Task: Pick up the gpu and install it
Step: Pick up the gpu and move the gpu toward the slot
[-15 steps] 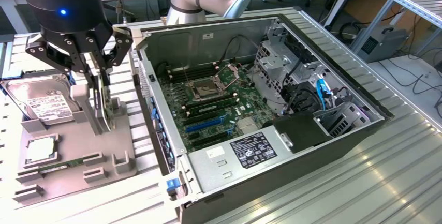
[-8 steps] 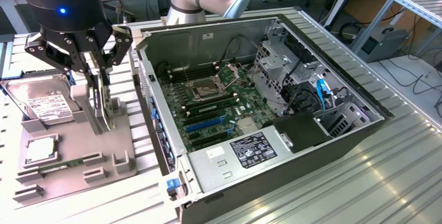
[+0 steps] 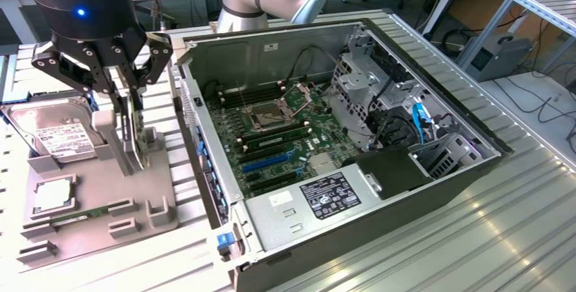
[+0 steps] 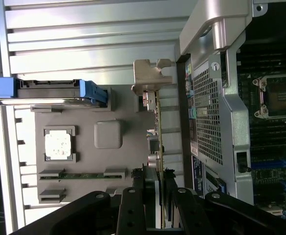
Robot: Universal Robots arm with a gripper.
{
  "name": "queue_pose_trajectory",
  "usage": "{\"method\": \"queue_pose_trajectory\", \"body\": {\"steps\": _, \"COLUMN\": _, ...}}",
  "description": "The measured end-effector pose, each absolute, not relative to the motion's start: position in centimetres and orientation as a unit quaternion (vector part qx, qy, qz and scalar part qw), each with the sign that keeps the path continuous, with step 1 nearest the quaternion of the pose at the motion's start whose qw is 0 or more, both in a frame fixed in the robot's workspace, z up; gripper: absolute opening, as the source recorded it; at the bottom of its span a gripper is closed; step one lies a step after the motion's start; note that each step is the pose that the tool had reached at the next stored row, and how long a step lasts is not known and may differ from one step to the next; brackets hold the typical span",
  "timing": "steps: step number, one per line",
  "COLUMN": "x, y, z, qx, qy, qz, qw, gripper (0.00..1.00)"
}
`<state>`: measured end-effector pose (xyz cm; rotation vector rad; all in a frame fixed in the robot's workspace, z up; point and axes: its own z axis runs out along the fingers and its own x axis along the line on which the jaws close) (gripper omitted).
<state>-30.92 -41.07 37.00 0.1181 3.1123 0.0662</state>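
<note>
The gpu (image 3: 135, 137) is a thin dark card standing on edge over the grey parts tray (image 3: 99, 235), at the exterior view's left, beside the open computer case (image 3: 209, 164). My gripper (image 3: 126, 96) comes down on it from above, its fingers shut on the card's upper edge. In the wrist view the gpu (image 4: 158, 132) runs edge-on away from my gripper (image 4: 160, 185), and its silvery end bracket (image 4: 150, 76) is at the far end. I cannot tell whether the card's lower edge is clear of the tray.
On the tray lie a silver hard drive (image 3: 59, 133) with blue rails (image 4: 91, 90), a square processor (image 3: 52, 194) and a narrow green memory stick (image 3: 81, 216). The case lies open with its motherboard (image 3: 279, 137) facing up, blue slots (image 3: 266, 164) near its front and a drive cage (image 3: 360, 96) at the right.
</note>
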Motion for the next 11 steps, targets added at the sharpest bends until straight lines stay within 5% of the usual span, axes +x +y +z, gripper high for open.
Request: {"method": "queue_pose_trajectory", "body": {"steps": 11, "x": -30.93, "y": -41.07, "z": 37.24, "qx": 0.038, "qy": 0.999, "qz": 0.021, "qw": 0.013, "gripper": 0.27}}
